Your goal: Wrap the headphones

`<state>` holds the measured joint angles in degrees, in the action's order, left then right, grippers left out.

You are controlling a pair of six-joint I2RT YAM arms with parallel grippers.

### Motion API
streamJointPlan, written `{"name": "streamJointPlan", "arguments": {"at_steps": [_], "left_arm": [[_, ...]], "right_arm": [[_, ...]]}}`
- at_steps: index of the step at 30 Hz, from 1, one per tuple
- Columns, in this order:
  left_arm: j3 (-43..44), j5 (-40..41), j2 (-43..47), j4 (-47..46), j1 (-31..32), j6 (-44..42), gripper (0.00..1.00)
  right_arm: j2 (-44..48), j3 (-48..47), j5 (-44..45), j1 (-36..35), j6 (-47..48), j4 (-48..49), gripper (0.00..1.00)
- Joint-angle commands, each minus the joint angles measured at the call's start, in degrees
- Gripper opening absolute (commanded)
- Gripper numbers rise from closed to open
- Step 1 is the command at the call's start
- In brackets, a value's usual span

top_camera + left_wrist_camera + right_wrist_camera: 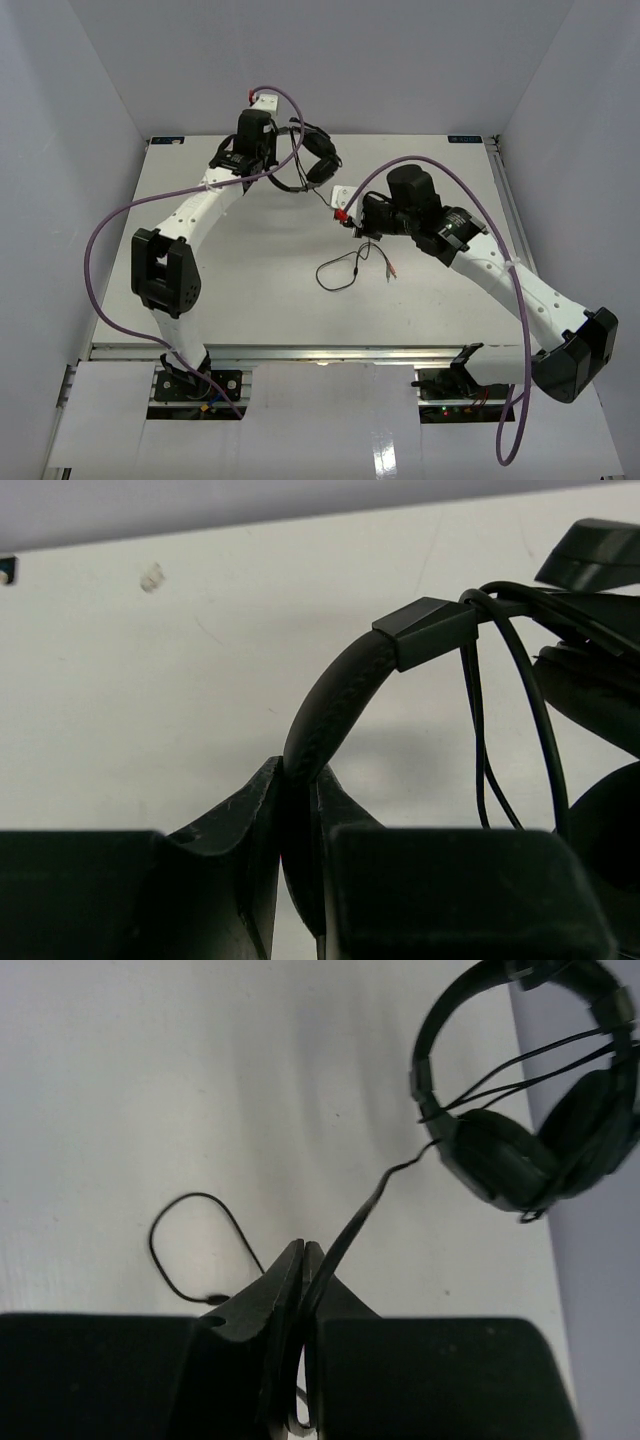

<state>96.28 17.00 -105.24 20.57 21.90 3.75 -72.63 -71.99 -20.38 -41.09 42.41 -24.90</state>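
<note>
Near the far edge of the table [250,310], the left gripper [298,772] pinches the headband [330,705] of the headphones [500,1155] while the right gripper [303,1252] clamps the thin cord [360,1210].

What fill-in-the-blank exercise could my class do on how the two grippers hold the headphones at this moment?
1. The left gripper is shut on the padded ____ of the headphones.
2. The right gripper is shut on the headphones' thin black ____.
3. Past the right gripper, the loose end lies in a loop on the white ____.

Missing words: headband; cord; table.
</note>
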Motion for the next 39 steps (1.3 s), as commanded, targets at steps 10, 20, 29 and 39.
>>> {"name": "streamJointPlan", "arguments": {"at_steps": [10, 20, 29, 39], "left_arm": [[-12.1, -14.7, 2.5, -5.6, 6.3, 0.0, 0.00], [-28.1, -23.4, 18.1, -7.4, 10.8, 1.1, 0.00], [-33.7, -28.7, 27.4, -7.1, 13.7, 3.0, 0.00], [-33.8, -30.3, 27.7, -7.0, 17.1, 4.1, 0.00]], "right_arm": [[-0.3, -0.2, 33.3, -2.6, 26.5, 16.8, 0.08], [-2.9, 0.5, 29.6, 1.1, 21.3, 22.9, 0.09], [-5.2, -2.0, 16.3, 6.0, 9.0, 21.1, 0.09], [-11.0, -9.6, 7.8, 6.3, 3.2, 18.2, 0.09]]}}
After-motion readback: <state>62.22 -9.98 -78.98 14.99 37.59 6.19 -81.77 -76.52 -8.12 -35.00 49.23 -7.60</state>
